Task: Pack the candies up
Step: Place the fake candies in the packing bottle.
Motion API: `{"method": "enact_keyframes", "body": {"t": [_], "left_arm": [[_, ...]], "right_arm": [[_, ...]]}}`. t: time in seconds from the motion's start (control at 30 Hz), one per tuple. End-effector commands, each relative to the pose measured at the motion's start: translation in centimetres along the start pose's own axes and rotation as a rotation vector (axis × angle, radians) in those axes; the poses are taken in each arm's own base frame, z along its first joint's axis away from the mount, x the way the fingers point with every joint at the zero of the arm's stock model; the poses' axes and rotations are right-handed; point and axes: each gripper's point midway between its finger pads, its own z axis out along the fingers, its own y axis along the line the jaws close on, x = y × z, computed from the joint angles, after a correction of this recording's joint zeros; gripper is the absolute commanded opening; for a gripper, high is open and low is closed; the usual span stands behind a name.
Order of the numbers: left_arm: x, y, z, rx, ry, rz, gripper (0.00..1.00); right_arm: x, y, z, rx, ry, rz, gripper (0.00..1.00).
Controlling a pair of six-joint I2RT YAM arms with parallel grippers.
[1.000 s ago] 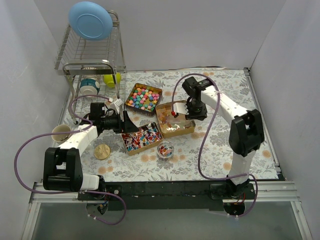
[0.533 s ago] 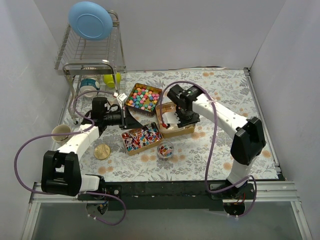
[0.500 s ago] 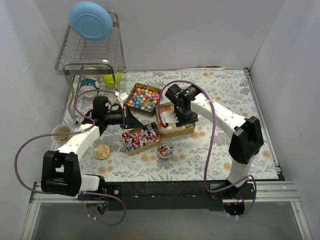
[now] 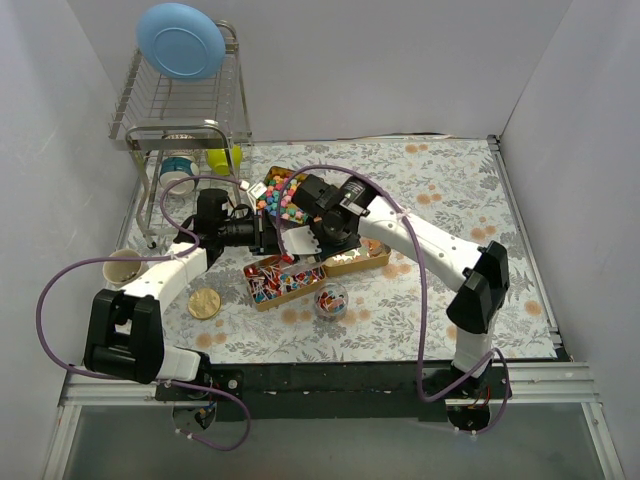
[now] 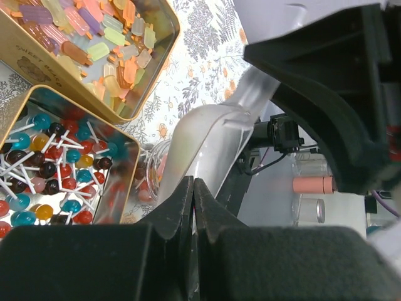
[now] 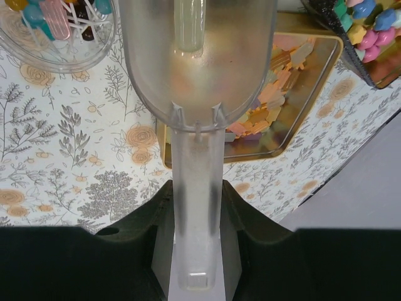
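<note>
Right wrist: scoop (image 6: 197, 63) prob. over gummies (image 6: 283, 74)

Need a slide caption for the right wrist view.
Right gripper grips a translucent scoop by the handle; gummies lie in the gold tin behind.

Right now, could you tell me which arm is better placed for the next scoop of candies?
Likely the right: the right pincer grips the clear scoop above the gummy tin. The left pincer is shut on nothing.
</note>
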Motion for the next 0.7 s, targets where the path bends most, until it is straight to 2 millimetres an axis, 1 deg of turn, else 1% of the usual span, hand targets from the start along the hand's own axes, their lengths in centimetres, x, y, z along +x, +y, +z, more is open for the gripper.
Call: {"method": "enact_keyframes", "body": {"t": [0.0,0.07,0.1,0.17,0.2,0.23,0.27,0.3,0.33,0.37,0.43,0.5,0.6,0.63,0.67], "left_arm": [[-0.2,0.6,0.1,-0.029,-0.019,0.013,0.0],[0.0,0.9,0.1,-0.033,-0.014,0.013,0.0],[0.0,0.8,0.1,-0.034,-0.015,0.015,0.0],[-0.1,0.7,0.1,-0.03,-0.014,0.022,0.0],[-0.2,0.5,0.1,-0.024,-0.016,0.03,0.0],[-0.4,0.0,-0.1,-0.014,-0.019,0.043,0.0],[-0.7,-0.3,-0.3,-0.008,-0.025,0.054,0.08],[-1.2,-0.6,-0.4,-0.003,-0.032,0.076,0.12],[-1.5,-1.1,-0.6,0.007,-0.036,0.091,0.18],[-1.8,-1.0,-0.9,0.0,-0.043,0.095,0.3],[-2.3,-0.9,-1.3,-0.015,-0.056,0.124,0.37],[-2.1,-0.6,-1.5,-0.032,-0.056,0.121,0.41],[-1.2,0.2,-1.7,-0.056,-0.05,0.103,0.43],[-0.6,0.6,-1.7,-0.059,-0.042,0.09,0.43],[-0.4,0.6,-1.7,-0.059,-0.044,0.086,0.44]], "right_arm": [[-0.8,-0.1,-5.0,0.087,-0.125,0.053,0.01],[-0.7,0.2,-5.6,0.098,-0.14,0.059,0.01],[-0.6,0.7,-5.2,0.08,-0.134,0.064,0.01],[0.0,1.6,-5.1,0.069,-0.119,0.062,0.01],[0.6,2.7,-4.0,0.032,-0.093,0.056,0.01],[1.1,3.0,-4.2,0.041,-0.097,0.058,0.01],[1.5,3.6,-3.8,0.03,-0.089,0.054,0.01],[1.9,3.9,-3.5,0.029,-0.084,0.049,0.01],[2.9,5.0,-2.9,0.009,-0.063,0.033,0.01],[3.5,5.5,-2.6,0.003,-0.046,0.027,0.01],[4.6,6.5,-2.2,-0.008,-0.025,0.01,0.01],[5.1,6.9,-2.2,-0.011,-0.013,0.001,0.01],[5.7,7.5,-2.3,-0.023,0.01,-0.017,0.01],[6.0,7.7,-2.4,-0.033,0.02,-0.025,0.01],[6.2,7.6,-2.5,-0.028,0.033,-0.031,0.01]]}}
